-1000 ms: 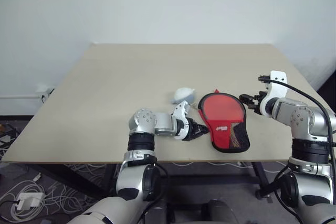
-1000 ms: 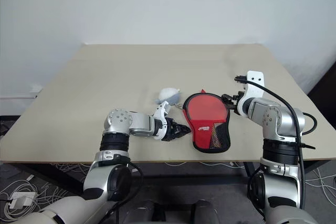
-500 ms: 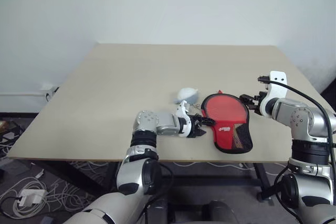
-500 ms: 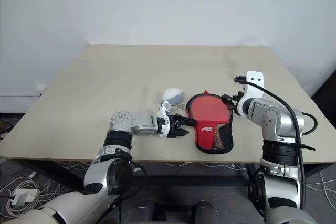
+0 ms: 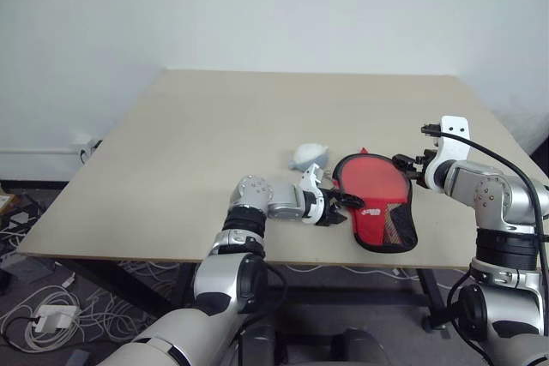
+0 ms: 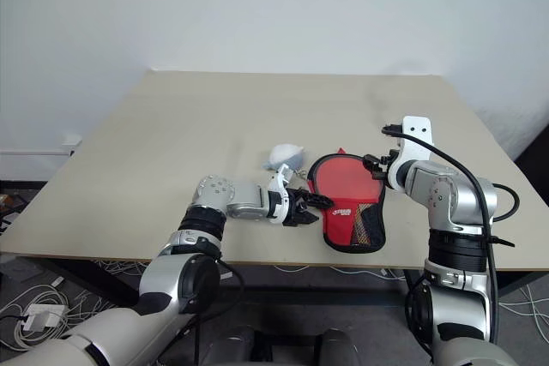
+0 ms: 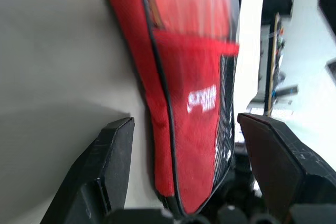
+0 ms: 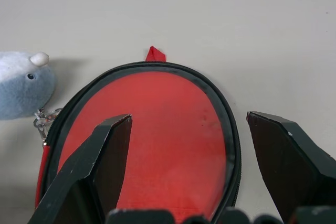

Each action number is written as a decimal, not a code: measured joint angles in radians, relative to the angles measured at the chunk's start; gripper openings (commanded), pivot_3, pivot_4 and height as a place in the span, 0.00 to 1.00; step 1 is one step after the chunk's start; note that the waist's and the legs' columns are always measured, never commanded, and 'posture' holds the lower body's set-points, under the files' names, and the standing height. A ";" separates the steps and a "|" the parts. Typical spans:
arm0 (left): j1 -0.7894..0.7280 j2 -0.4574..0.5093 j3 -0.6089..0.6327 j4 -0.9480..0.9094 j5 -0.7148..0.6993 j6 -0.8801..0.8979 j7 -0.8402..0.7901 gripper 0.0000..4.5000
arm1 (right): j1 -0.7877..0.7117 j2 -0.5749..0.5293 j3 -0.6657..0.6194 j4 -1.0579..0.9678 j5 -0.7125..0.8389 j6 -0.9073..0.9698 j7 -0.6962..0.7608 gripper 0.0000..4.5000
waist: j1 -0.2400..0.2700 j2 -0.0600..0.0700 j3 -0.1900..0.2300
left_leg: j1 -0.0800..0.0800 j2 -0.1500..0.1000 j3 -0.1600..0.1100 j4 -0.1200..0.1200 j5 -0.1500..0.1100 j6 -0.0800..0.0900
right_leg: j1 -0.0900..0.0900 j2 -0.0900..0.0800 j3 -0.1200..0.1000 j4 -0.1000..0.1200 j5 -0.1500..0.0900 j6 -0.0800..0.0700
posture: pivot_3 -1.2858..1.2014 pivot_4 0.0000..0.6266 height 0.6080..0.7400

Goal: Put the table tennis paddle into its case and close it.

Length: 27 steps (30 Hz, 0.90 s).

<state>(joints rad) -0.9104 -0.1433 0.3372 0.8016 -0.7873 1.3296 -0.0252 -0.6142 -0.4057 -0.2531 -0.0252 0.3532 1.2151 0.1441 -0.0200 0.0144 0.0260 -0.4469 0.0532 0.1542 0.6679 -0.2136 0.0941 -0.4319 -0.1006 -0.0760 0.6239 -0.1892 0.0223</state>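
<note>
Lying on the bench (image 5: 214,143), the case (image 5: 377,207) is flanked: the left end effector (image 5: 341,208), fingers wide, at its side edge, the right end effector (image 5: 408,165), also wide, just beyond its rounded end.

A bare robotics lab or test room. A plain beige worktop (image 5: 257,135) on dark metal legs stands against an unadorned white wall (image 5: 274,6), which rises directly behind the worktop's far edge. On the dark floor under and to the left of the worktop lie loose tangles of white cables (image 5: 34,310) and a white power adapter. A white wall socket (image 5: 83,140) sits low on the wall, left of the worktop.
</note>
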 measured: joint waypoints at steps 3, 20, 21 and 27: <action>0.000 0.000 -0.034 -0.003 -0.001 0.035 -0.026 0.77 | 0.000 0.006 0.000 0.000 -0.001 0.000 -0.004 0.85 | -0.001 0.000 0.000 | 0.000 -0.001 -0.001 0.000 0.000 0.000 | 0.000 -0.001 0.000 0.000 0.000 0.001 | 0.52 0.00 0.88; 0.000 -0.001 -0.120 0.046 0.028 -0.024 -0.094 0.00 | 0.000 0.010 -0.001 -0.005 -0.004 -0.012 -0.016 0.85 | -0.002 0.000 0.000 | 0.000 -0.002 -0.002 0.000 -0.002 0.003 | 0.000 -0.003 0.000 0.000 -0.002 0.000 | 0.52 0.00 0.88; 0.000 -0.001 -0.122 0.044 0.027 -0.021 -0.100 0.00 | 0.000 0.010 -0.001 -0.006 -0.005 -0.013 -0.017 0.85 | -0.002 0.000 0.000 | 0.000 -0.002 -0.002 0.000 -0.002 0.003 | 0.000 -0.003 0.000 0.000 -0.002 0.000 | 0.52 0.00 0.88; 0.000 -0.001 -0.134 0.004 0.022 0.045 -0.120 0.00 | 0.000 0.010 -0.001 -0.006 -0.011 -0.024 -0.020 0.85 | -0.002 0.000 0.000 | 0.000 -0.002 -0.002 0.000 -0.002 0.003 | 0.000 -0.003 0.000 0.000 -0.002 0.000 | 0.52 0.00 0.88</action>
<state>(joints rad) -0.9100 -0.1441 0.2035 0.8054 -0.7649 1.3750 -0.1449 -0.6143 -0.3957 -0.2536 -0.0308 0.3426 1.1915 0.1240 -0.0220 0.0144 0.0263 -0.4474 0.0510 0.1524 0.6674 -0.2153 0.0970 -0.4320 -0.1035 -0.0759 0.6240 -0.1913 0.0227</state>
